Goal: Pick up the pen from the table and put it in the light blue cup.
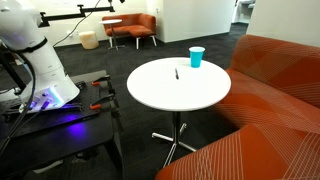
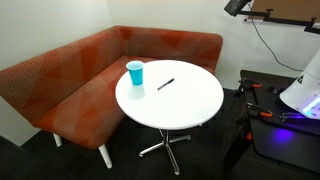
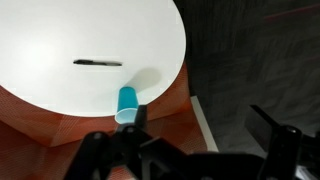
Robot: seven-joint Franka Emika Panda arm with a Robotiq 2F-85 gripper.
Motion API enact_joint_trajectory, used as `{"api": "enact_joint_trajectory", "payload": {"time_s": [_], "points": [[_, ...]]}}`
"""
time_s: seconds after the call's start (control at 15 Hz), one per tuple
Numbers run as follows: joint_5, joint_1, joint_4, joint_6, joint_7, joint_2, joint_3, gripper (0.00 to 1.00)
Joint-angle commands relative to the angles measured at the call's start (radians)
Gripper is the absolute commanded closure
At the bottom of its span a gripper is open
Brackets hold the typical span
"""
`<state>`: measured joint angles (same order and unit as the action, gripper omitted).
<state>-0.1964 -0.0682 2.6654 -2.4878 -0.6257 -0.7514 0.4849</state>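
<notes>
The thin dark pen (image 1: 177,73) lies flat near the middle of the round white table (image 1: 150,92). It also shows in the other exterior view (image 2: 165,84) and in the wrist view (image 3: 98,62). The light blue cup (image 1: 196,57) stands upright near the table's edge by the sofa, apart from the pen; it also shows in an exterior view (image 2: 135,72) and in the wrist view (image 3: 127,103). My gripper (image 3: 200,125) is open and empty, high above the floor and sofa edge, off to the side of the table (image 3: 60,30). Its dark fingers frame the bottom of the wrist view.
An orange patterned corner sofa (image 2: 70,80) wraps round the table's far side and also shows in an exterior view (image 1: 285,95). My white base sits on a dark low bench with tools (image 1: 45,100). An orange sofa (image 1: 130,28) stands far back. Dark carpet (image 3: 250,50) surrounds the table.
</notes>
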Motion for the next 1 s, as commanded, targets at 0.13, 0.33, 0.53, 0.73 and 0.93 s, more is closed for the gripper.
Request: {"api": "enact_joint_trajectory", "payload": {"time_s": [0.13, 0.33, 0.53, 0.73, 0.93], "points": [[0.025, 0.126, -0.076, -0.114, -0.243, 0.125, 0.013, 0.00], [0.036, 0.180, -0.116, -0.140, -0.374, 0.173, 0.009, 0.00], [0.078, 0.239, -0.156, -0.150, -0.522, 0.218, 0.005, 0.00], [0.135, 0.293, -0.187, -0.155, -0.686, 0.261, 0.001, 0.00], [0.219, 0.354, -0.194, -0.167, -0.863, 0.307, -0.002, 0.00]]}}
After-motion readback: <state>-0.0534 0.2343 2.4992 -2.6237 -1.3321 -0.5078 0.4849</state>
